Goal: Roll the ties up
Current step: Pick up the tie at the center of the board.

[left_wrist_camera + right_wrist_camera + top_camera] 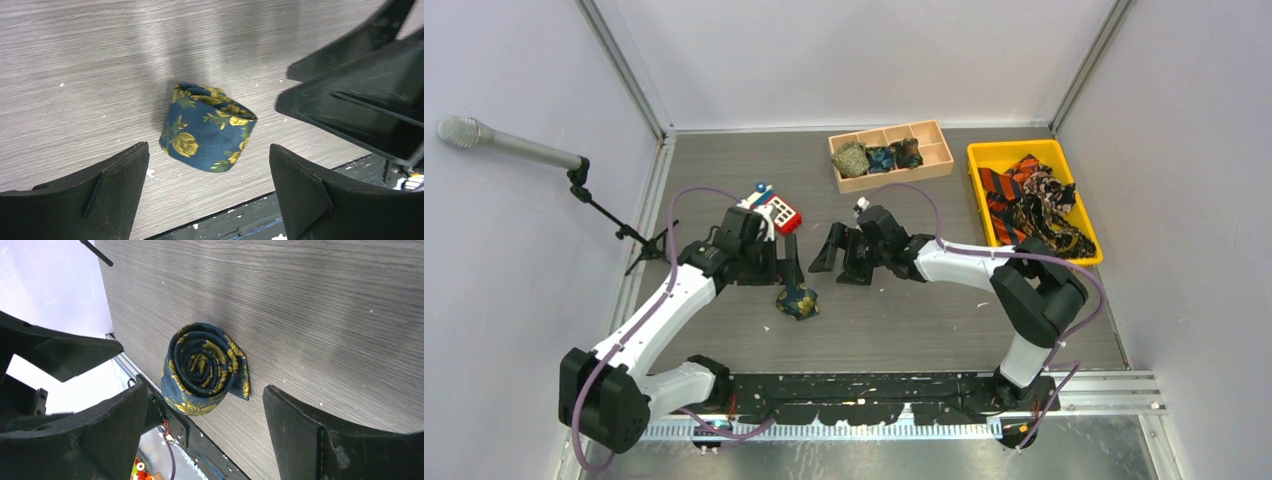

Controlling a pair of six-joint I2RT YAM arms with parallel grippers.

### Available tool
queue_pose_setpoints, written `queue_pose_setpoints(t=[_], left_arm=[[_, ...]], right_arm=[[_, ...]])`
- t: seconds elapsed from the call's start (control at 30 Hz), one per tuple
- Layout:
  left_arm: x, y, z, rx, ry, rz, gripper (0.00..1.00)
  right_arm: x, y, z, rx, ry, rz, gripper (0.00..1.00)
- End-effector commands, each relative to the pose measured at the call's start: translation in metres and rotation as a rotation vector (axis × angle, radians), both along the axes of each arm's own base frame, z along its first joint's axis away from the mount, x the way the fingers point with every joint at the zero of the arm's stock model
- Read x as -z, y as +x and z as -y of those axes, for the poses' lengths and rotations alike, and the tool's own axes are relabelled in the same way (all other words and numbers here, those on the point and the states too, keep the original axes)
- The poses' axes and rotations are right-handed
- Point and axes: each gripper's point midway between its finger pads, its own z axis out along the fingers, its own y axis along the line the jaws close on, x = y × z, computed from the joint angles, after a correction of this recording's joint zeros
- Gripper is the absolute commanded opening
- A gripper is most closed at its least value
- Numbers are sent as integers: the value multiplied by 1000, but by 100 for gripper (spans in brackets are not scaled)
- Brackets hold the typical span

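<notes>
A navy tie with yellow-gold flowers [797, 301] lies rolled into a small coil on the table, free of both grippers. My left gripper [786, 272] hovers just behind it, open and empty. In the left wrist view the coil [207, 127] sits between and beyond the spread fingers of the left gripper [207, 152]. My right gripper [842, 260] is open and empty to the coil's right rear. The right wrist view shows the coil's spiral end [202, 365] ahead of the right gripper [205, 395]. Loose ties [1034, 200], orange-and-black striped and dark patterned, fill a yellow bin [984, 155].
A wooden compartment box [936, 150] at the back holds three rolled ties [879, 157]. A red-and-blue toy phone [776, 211] lies behind the left gripper. A microphone on a stand [509, 145] reaches in from the left wall. The black base rail [864, 395] runs along the near edge.
</notes>
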Motion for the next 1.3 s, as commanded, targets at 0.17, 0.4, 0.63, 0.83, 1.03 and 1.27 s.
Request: queue_pose_setpoints(t=[0.17, 0.4, 0.63, 0.83, 1.03, 1.27], left_arm=[[22, 2, -14, -74, 37, -41, 92], [39, -1, -3, -134, -71, -89, 92], [57, -11, 1, -226, -139, -146, 90], [68, -20, 6, -331, -236, -186, 88], [66, -25, -1, -464, -295, -179, 86], [70, -27, -9, -596, -365, -155, 83]], right_arm=[[-23, -6, 15, 4, 35, 42, 89], [-20, -12, 25, 11, 32, 38, 89], [-19, -15, 32, 18, 30, 40, 89], [-21, -14, 37, 27, 31, 44, 89], [-20, -14, 37, 26, 34, 44, 89], [-17, -14, 34, 24, 43, 37, 89]])
